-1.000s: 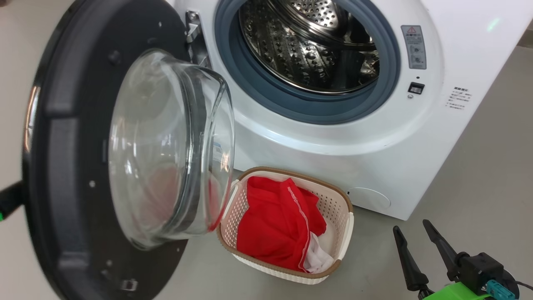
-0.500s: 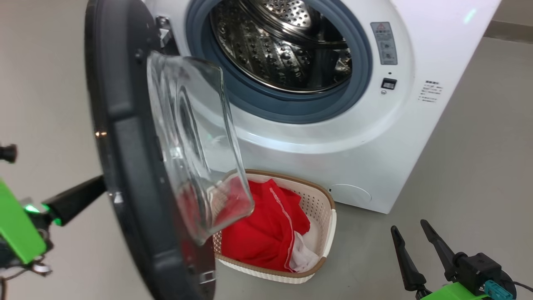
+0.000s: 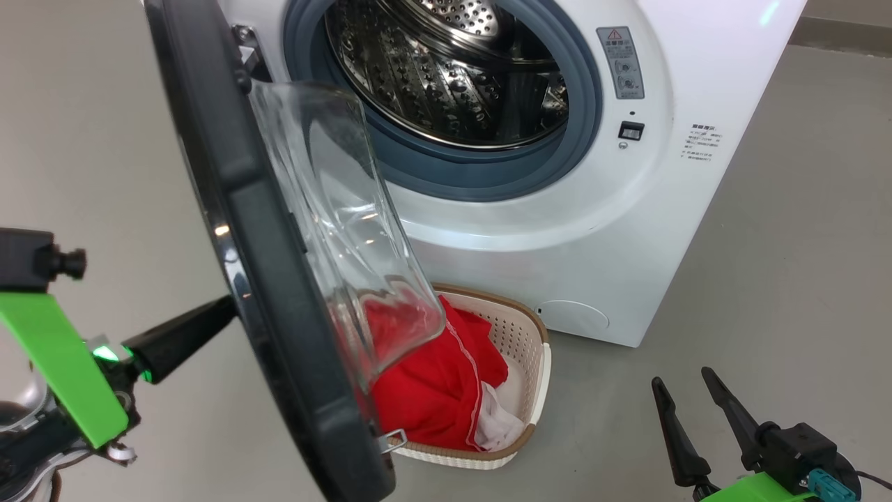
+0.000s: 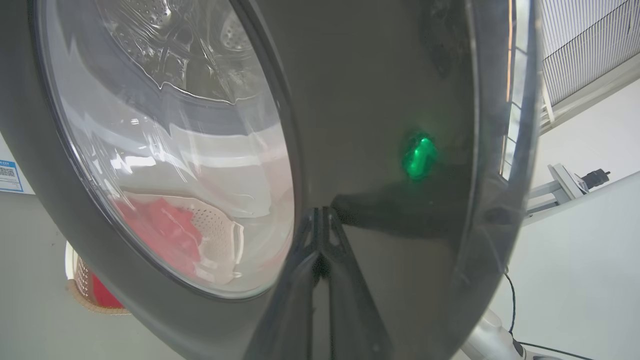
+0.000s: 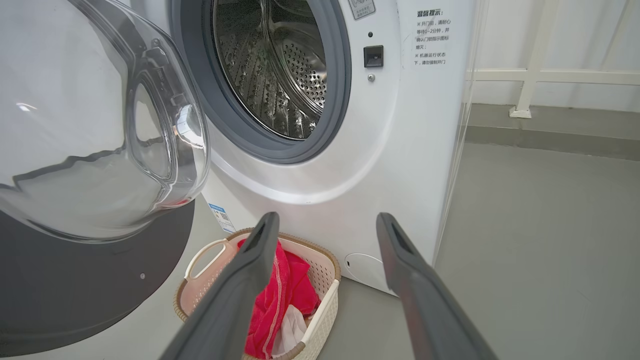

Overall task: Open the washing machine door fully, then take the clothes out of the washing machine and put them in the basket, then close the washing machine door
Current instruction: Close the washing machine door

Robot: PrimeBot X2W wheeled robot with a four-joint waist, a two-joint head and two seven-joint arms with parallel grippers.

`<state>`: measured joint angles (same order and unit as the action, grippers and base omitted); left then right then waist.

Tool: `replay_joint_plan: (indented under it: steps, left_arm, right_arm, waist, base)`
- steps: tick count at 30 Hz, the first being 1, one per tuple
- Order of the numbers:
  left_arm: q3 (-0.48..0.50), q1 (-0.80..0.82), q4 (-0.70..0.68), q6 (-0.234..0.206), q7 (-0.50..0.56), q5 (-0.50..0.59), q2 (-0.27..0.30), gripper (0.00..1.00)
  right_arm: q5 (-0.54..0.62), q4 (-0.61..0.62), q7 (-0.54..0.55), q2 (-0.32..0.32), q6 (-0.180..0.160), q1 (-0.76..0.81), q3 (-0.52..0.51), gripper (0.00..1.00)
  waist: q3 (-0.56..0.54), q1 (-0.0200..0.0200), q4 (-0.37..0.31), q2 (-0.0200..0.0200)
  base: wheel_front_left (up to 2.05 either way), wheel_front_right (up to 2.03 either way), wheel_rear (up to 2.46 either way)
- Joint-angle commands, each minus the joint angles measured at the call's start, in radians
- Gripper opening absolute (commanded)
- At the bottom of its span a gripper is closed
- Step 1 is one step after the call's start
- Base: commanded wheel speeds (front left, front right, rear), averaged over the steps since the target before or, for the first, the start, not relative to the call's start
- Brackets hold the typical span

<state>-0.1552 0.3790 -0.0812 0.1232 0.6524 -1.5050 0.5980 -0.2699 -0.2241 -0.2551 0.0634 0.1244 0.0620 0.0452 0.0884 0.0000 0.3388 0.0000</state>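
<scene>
The washing machine (image 3: 627, 230) stands with its steel drum (image 3: 446, 77) bare. Its door (image 3: 272, 279) hangs about half open, nearly edge-on in the head view, with the glass bowl (image 3: 334, 230) reaching over the basket (image 3: 529, 335). The clothes (image 3: 432, 390), red with white trim, lie in the basket on the floor before the machine. My left gripper (image 3: 216, 314) is shut, its tips (image 4: 320, 215) pressed against the door's glossy black outer face (image 4: 380, 75). Low on the right, away from the machine, my right gripper (image 3: 681, 380) is open and holds nothing. In the right wrist view its fingers (image 5: 327, 220) frame the basket (image 5: 320, 260) and clothes (image 5: 280, 290).
Grey floor (image 3: 801, 244) stretches to the right of the machine. A white railing (image 5: 530, 75) and a wall stand behind it. A small blue label (image 5: 220, 215) sits low on the machine's front.
The door has swung from wide open toward the machine, its bowl now over the basket. My left gripper has followed, pushing its outer face. The head camera has shifted too.
</scene>
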Motion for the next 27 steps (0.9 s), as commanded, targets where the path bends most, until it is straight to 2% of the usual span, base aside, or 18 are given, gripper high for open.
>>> replay_joint_plan:
  steps: [1, 3, 5, 6, 7, 11, 16, 27]
  left_arm:
    - [0.046, 0.032, -0.009, 0.007, -0.032, 0.011, 0.055, 0.0]
    - [0.046, 0.01, 0.002, 0.007, -0.067, 0.012, 0.052, 0.0]
    - [0.047, -0.017, 0.012, 0.007, -0.107, 0.012, 0.047, 0.23]
    - [0.045, -0.032, 0.014, 0.007, -0.125, 0.01, 0.044, 0.28]
    - [0.043, -0.048, 0.017, 0.007, -0.143, 0.01, 0.041, 0.4]
    - [0.031, -0.114, 0.029, 0.007, -0.226, 0.019, 0.03, 0.98]
    - [0.015, -0.187, 0.041, 0.007, -0.314, 0.027, 0.019, 1.0]
    - [-0.05, -0.327, 0.137, 0.007, -0.605, 0.06, -0.031, 1.0]
  right_arm:
    - [0.015, 0.024, -0.007, 0.005, 0.006, -0.027, 0.023, 1.0]
    - [0.014, 0.022, -0.007, 0.004, 0.006, -0.025, 0.026, 1.0]
    - [0.013, 0.022, -0.007, 0.002, 0.006, -0.024, 0.031, 1.0]
    - [0.012, 0.022, -0.007, 0.001, 0.006, -0.023, 0.032, 1.0]
    - [0.011, 0.021, -0.007, 0.001, 0.006, -0.022, 0.034, 1.0]
    - [0.009, 0.018, -0.007, 0.0, 0.006, -0.023, 0.04, 1.0]
    - [0.007, 0.012, -0.007, 0.0, 0.006, -0.025, 0.049, 1.0]
    - [0.002, 0.004, -0.007, 0.003, 0.006, -0.025, 0.064, 1.0]
  waist:
    - [-0.004, 0.0, 0.002, 0.0]
    - [-0.013, 0.0, 0.005, 0.0]
    - [-0.018, 0.0, 0.01, 0.0]
    - [-0.022, 0.0, 0.013, 0.0]
    - [-0.025, 0.0, 0.017, 0.0]
    - [-0.035, 0.0, 0.03, 0.0]
    - [-0.046, 0.0, 0.042, 0.0]
    - [-0.059, 0.0, 0.066, 0.0]
  base:
    - [0.0, 0.0, 0.0]
    - [0.0, 0.0, 0.0]
    - [0.0, 0.0, 0.0]
    - [0.0, 0.0, 0.0]
    - [0.0, 0.0, 0.0]
    - [0.0, 0.0, 0.0]
    - [0.0, 0.0, 0.0]
    - [0.0, 0.0, 0.0]
